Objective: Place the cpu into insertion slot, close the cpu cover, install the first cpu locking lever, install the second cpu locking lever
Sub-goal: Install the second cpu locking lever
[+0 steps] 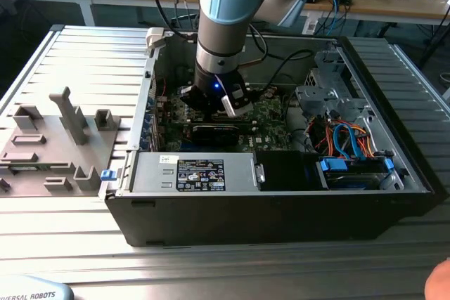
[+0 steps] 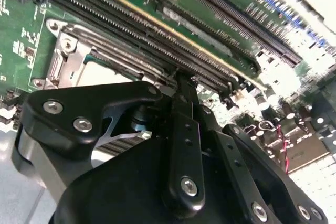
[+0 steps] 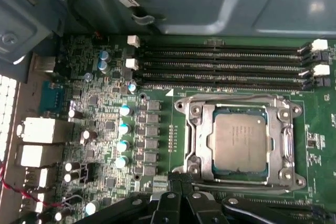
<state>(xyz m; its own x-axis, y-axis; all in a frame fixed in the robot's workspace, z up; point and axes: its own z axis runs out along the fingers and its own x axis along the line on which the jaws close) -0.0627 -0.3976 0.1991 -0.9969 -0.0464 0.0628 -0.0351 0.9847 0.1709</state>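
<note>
Chip: I'm seeing the small square silver-grey cpu (image 3: 240,142) sitting flat in the silver-rimmed insertion slot (image 3: 199,140), framed by the thin silver cpu cover (image 3: 286,142).
Gripper: the black gripper (image 3: 181,184) is hovering just beside the slot's edge — fingertips pressed together, gripping nothing.

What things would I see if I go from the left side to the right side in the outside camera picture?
Across the exterior view, left to right: grey fixture blocks → small blue clip → silver box with a label → gripper over the green motherboard → blue and orange cables.
</note>
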